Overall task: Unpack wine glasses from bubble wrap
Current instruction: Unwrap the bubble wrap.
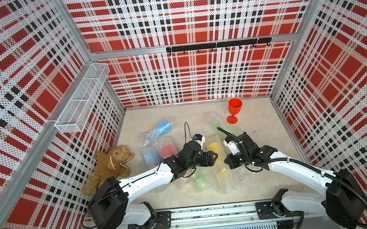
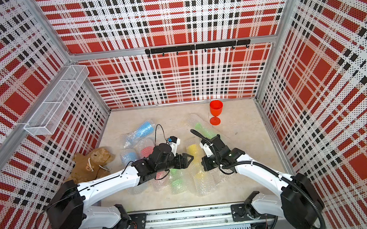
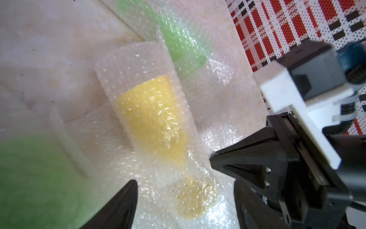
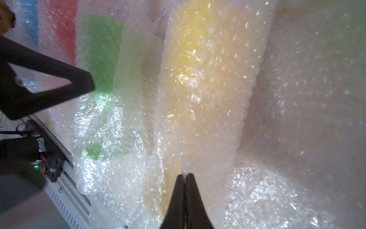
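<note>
First, locate the yellow goblet (image 1: 214, 148): lying on its side on the table (image 1: 265, 123), fully enclosed in bubble wrap (image 3: 122, 59). Use as the reference for every position below.

Check the right gripper (image 4: 185, 176), just beside the stem of the yellow goblet. Note the fingertips pressed together on a crease of the bubble wrap: clamped on the film, not on the goblet itself.

Check the left gripper (image 3: 184, 182), on the opposite side of the yellow goblet from the right gripper. Note the fingers set well apart and gripping nothing, with the foot end of the yellow goblet showing between them in the left wrist view. Cannot tell whether they touch the wrap.

Find the unwrapped red goblet (image 1: 235, 108) well beyond the bowl end of the yellow goblet, standing upright on its foot in both top views.

Find the far green goblet (image 1: 218, 125), wrapped, just past the bowl end of the yellow goblet, and the near green goblet (image 1: 200, 177), wrapped, beside its foot end on the left arm's side.

Find the wrapped red goblet (image 1: 167, 150), the near blue goblet (image 1: 151, 156) and the far blue goblet (image 1: 163, 127) farther out on that same side, all lying flat in wrap, with the teddy bear (image 1: 110, 164) beyond them.
</note>
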